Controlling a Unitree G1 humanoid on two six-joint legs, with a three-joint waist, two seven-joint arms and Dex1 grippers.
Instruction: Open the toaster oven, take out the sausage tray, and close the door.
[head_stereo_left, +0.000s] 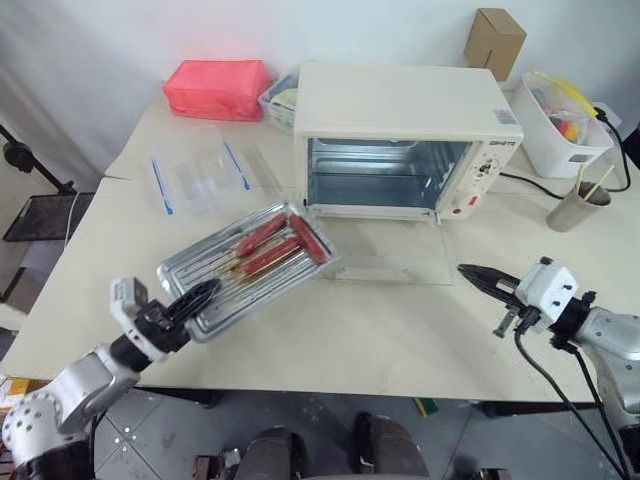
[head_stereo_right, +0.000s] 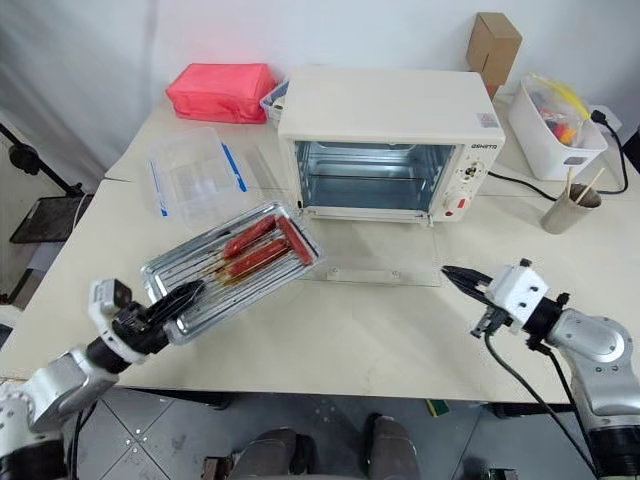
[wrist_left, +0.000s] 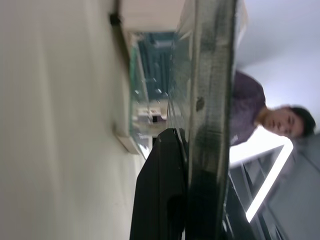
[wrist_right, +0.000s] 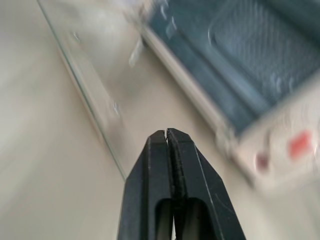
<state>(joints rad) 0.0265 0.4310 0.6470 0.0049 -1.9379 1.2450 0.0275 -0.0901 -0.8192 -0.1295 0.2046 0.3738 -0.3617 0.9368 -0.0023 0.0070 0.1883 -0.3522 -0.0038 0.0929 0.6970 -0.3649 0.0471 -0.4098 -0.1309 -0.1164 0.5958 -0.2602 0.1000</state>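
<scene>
Left gripper (head_stereo_left: 197, 296) clamped on near edge of sausage tray (head_stereo_left: 250, 265), tray out of toaster oven (head_stereo_left: 400, 140), held over table (head_stereo_left: 400, 330) at oven's 8 o'clock, tilted; few red sausages (head_stereo_left: 280, 245) inside. Door (head_stereo_left: 385, 255) lies flat open, long axis side to side, at 10 o'clock from right gripper (head_stereo_left: 478, 275), nearer arm, fingers pressed together, empty. Oven cavity bare. Door not yet closed.

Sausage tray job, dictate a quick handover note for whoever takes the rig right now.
Left gripper: shut on the sausage tray, holding it by its near corner, tilted, above the table.
Right gripper: shut, holding nothing, near the open door's right front corner.
Toaster oven: door folded down flat, cavity open.
Done: door opened, tray taken out.
Left: set the tray down, close the door.
</scene>
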